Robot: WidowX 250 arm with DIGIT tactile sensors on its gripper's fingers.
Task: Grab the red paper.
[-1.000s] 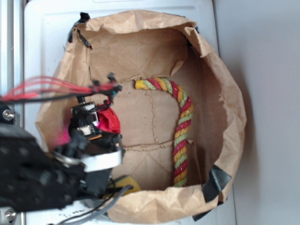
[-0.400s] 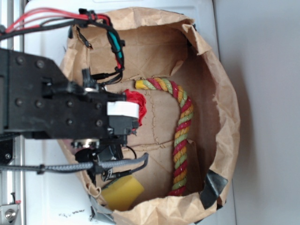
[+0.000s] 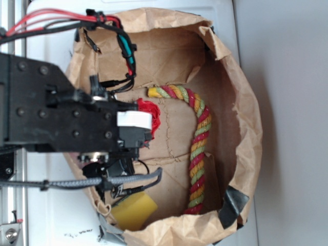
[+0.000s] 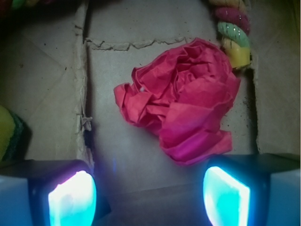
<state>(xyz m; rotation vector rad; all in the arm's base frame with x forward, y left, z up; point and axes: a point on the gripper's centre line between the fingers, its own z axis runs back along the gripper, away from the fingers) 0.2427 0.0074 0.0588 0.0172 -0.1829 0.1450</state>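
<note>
The red paper (image 4: 186, 101) is a crumpled, rose-like wad lying on the brown floor of the paper bag. In the exterior view only its right edge, the red paper (image 3: 151, 114), shows from behind the black arm. My gripper (image 4: 149, 197) hangs above the bag floor, just short of the wad. Its two glowing fingertips (image 4: 71, 200) stand wide apart with nothing between them. The wad lies ahead of the jaws, nearer the right one. In the exterior view the arm's body hides the fingers.
A red-yellow-green twisted rope (image 3: 199, 143) curves along the bag's right side, its end (image 4: 233, 37) touching the wad. A yellow sponge (image 3: 134, 210) lies at the bag's front. The brown paper bag's walls (image 3: 246, 128) rise all around.
Since a second ago the arm has swung up and back over the bag, uncovering the yellow sponge. From 0.4 s ago nothing has moved.
</note>
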